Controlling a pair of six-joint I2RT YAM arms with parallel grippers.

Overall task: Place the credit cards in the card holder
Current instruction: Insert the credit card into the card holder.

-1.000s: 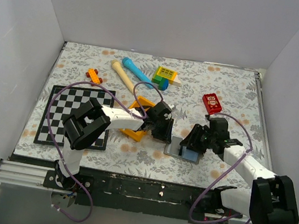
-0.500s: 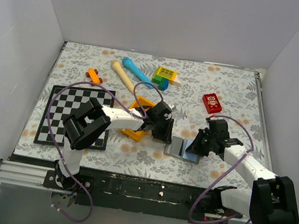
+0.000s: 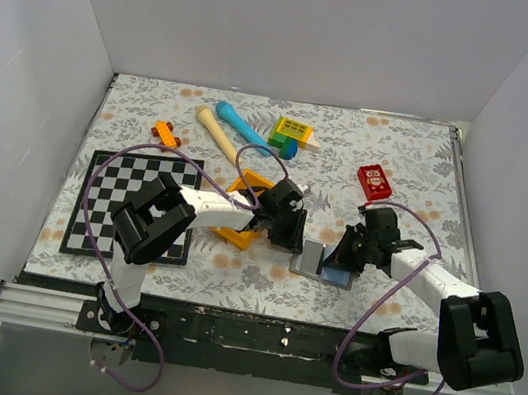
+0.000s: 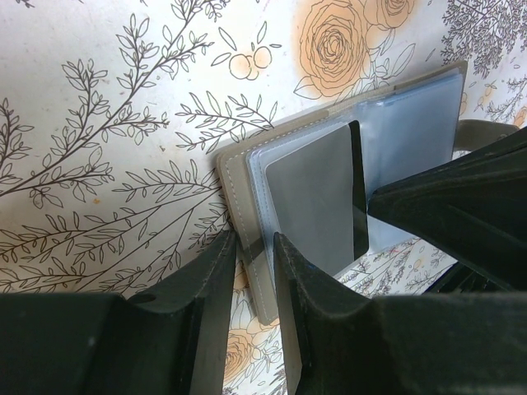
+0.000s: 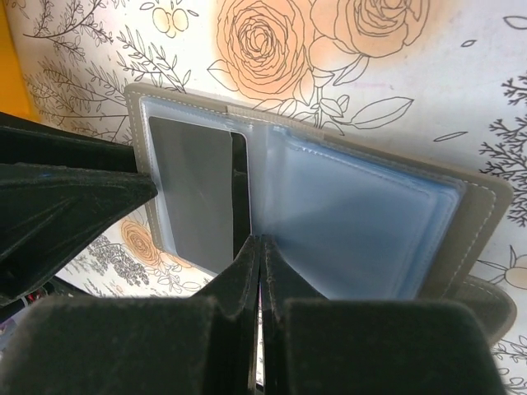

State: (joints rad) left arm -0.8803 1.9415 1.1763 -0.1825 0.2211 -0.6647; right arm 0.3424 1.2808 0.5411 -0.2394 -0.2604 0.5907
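Credit card (image 5: 193,197) against right end effector (image 5: 258,243)

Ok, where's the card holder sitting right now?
In the top view the card holder lies open near the front centre, between the left pincer and right pincer, right of the orange tray.

Checkerboard (image 3: 137,168), orange tray (image 3: 234,236), red block (image 3: 375,183), blue stick (image 3: 241,125) and yellow-green block (image 3: 292,133) lie on floral cloth (image 3: 405,145).

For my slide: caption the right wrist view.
Shut right gripper over open grey wallet, black card partly tucked inside.
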